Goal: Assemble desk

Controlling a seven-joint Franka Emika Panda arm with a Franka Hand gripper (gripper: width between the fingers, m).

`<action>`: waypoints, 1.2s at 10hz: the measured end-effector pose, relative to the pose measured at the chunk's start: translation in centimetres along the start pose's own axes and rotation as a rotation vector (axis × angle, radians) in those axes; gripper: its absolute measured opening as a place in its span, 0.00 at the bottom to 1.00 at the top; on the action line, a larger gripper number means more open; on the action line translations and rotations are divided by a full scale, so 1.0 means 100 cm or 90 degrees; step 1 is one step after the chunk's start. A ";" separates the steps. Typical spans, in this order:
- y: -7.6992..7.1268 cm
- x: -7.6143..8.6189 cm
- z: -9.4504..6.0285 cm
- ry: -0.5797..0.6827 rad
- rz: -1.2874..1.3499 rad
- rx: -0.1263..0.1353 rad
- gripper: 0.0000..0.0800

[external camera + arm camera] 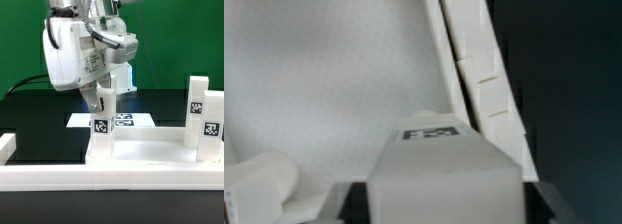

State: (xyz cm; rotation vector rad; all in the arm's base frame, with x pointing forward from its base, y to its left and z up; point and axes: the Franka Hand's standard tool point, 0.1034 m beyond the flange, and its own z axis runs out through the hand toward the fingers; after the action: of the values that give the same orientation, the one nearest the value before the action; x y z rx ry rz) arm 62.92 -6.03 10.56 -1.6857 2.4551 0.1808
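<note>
Your fingers (101, 103) clamp a leg (101, 118), standing it upright on the tabletop (150, 152) near the exterior view's left; two more legs (203, 112) stand at its right end.

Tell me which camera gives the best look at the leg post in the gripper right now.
The exterior view. It shows the leg post standing upright on the tabletop panel with the gripper closed on its upper part. The wrist view shows only the post's top and tag, close up between the fingers.
</note>
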 end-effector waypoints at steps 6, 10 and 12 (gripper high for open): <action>-0.001 -0.007 -0.012 -0.002 -0.003 0.007 0.78; -0.009 -0.022 -0.067 -0.041 -0.013 0.046 0.81; -0.009 -0.022 -0.067 -0.041 -0.014 0.046 0.81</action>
State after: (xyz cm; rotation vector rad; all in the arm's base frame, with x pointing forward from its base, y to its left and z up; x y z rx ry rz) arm 64.14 -5.59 17.53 -1.6506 2.3668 0.1397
